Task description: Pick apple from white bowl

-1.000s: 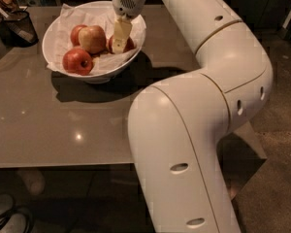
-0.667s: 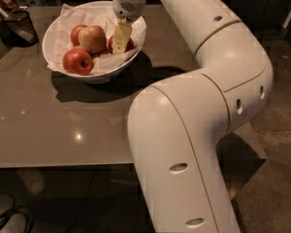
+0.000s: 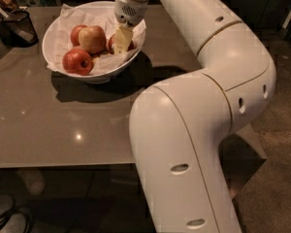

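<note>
The white bowl (image 3: 56, 28), lined with crumpled white paper, stands at the table's far left. It holds several apples. A red apple (image 3: 111, 43) lies at the bowl's right side, mostly hidden by my gripper (image 3: 121, 41), which reaches straight down into the bowl onto it. A paler yellow-pink apple (image 3: 92, 39) lies in the middle, a deep red one (image 3: 75, 32) behind it, and another red one (image 3: 77, 61) at the front.
A small dark mesh cup (image 3: 18, 27) stands on the table left of the bowl. The grey table (image 3: 63, 125) stretches toward the camera. My large white arm (image 3: 194, 130) fills the right half of the view.
The gripper has stayed over the bowl's right side, perhaps a little lower. The arm's big links have shifted in the view. The apples have not moved.
</note>
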Motion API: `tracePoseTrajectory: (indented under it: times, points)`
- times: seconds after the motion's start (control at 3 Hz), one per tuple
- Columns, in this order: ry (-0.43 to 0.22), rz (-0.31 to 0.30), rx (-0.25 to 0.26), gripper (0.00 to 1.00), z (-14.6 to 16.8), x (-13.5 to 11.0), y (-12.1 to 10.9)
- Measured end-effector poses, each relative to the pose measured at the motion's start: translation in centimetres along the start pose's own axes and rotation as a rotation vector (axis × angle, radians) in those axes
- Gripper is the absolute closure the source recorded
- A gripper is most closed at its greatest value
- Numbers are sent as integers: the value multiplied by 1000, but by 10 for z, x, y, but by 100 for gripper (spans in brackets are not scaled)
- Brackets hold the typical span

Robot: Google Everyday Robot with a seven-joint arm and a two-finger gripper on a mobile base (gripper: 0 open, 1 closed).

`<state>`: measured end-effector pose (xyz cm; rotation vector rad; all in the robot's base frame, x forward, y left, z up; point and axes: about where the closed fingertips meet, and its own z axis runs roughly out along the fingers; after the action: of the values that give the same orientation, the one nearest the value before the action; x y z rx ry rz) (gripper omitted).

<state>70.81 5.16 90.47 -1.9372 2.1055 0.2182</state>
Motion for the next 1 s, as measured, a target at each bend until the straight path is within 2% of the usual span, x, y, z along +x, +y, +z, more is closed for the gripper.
tracePoseTrajectory:
  times: [0.33, 1.0]
  points:
    - [13, 13, -5, 53, 10, 1, -1]
    - [13, 13, -5, 98, 10, 1, -1]
